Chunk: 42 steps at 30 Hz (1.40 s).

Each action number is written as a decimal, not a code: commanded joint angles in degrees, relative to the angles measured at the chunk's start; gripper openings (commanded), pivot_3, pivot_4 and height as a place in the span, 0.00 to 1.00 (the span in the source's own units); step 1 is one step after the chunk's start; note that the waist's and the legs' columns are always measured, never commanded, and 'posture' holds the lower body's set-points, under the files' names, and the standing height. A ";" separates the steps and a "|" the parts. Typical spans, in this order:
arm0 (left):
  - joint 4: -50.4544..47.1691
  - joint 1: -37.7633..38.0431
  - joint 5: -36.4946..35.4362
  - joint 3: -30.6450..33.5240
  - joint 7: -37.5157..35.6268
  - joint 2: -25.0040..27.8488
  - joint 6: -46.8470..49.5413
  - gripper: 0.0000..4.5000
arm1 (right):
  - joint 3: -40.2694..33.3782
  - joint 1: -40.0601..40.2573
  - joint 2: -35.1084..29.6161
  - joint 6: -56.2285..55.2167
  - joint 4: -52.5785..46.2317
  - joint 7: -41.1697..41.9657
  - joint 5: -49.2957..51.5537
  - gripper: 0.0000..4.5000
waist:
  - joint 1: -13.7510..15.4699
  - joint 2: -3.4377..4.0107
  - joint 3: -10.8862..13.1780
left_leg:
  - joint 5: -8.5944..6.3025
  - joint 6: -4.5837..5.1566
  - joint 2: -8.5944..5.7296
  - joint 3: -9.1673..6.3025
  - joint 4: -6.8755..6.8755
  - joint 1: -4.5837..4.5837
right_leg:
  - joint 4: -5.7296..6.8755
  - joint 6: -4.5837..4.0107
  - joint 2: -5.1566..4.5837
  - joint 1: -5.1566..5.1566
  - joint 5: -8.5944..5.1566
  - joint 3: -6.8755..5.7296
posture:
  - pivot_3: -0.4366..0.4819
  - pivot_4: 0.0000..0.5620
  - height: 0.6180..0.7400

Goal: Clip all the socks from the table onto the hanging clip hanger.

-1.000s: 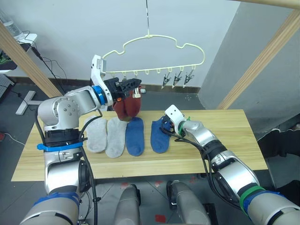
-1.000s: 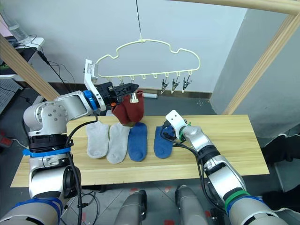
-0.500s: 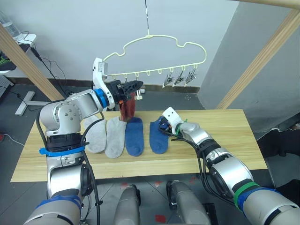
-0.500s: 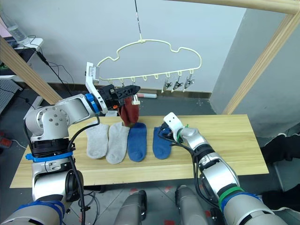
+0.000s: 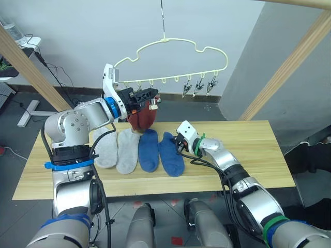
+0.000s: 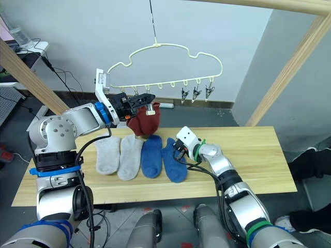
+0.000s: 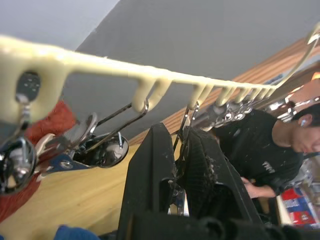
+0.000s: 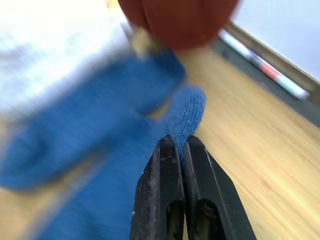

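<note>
The left gripper (image 5: 148, 96) is raised beside the clip hanger (image 5: 170, 49), its two fingers closed on one of the small metal clips (image 7: 182, 132) under the hanger's straight bar. The likely reason is to squeeze that clip open so a sock can be fed in. Just below and behind this gripper hang the rust red socks (image 5: 143, 117), already off the table (image 5: 248, 150) and up by the bar.

The right gripper (image 6: 179, 151) is low over the table, clenched on the cuff of a blue sock (image 6: 173, 163). That sock lies at a slant, its toe end reaching away from the gripper toward the table's front edge, which suggests it is being dragged or lifted by the cuff. Just beyond it, on the side away from the right gripper, lie the second blue sock (image 5: 148, 150) and then two light grey socks (image 5: 116, 149), flat and side by side.

The head views give the whole layout but leave the clip grip too small to read. The left wrist view shows the fingertips pinching the clip's wire arms, and a person in a dark shirt (image 7: 260, 150) beyond the table. The right wrist view confirms knit fabric (image 8: 185, 112) pinched between closed black fingers.
</note>
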 commanded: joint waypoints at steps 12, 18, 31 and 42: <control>10.58 -5.80 -11.30 12.59 6.70 -2.46 16.12 0.05 | -11.05 3.78 -2.00 45.55 -41.21 -1.04 35.85 0.01 | 0.16 0.04 0.02 | 0.00 0.01 0.00 0.07 0.08 0.04 | -0.02 0.00 0.05 0.03 -0.01 0.04 | 0.40 0.45 1.00; 9.90 -6.07 -13.41 14.49 8.65 -3.68 19.74 0.05 | -13.43 1.86 -0.92 46.56 -40.03 -3.94 39.29 0.01 | 0.19 0.03 0.02 | -0.01 0.01 -0.01 0.07 0.02 -0.02 | -0.11 0.01 0.04 0.00 -0.01 0.04 | 0.40 0.45 1.00; 9.94 -6.08 -14.67 16.75 10.78 -3.95 20.50 0.05 | -15.38 -0.74 -1.36 46.33 -35.53 -6.95 42.00 0.01 | 0.17 0.03 0.02 | -0.01 0.01 -0.01 0.08 0.01 -0.02 | -0.11 0.01 0.04 -0.01 -0.01 0.04 | 0.41 0.45 1.00; 9.95 -6.80 -14.85 17.24 11.34 -3.91 19.84 0.05 | -13.97 -1.12 -2.37 45.32 -33.89 -5.88 41.11 0.01 | 0.19 0.03 0.02 | -0.01 0.01 -0.02 0.09 0.01 -0.02 | -0.11 0.01 0.04 -0.02 -0.01 0.04 | 0.42 0.43 1.00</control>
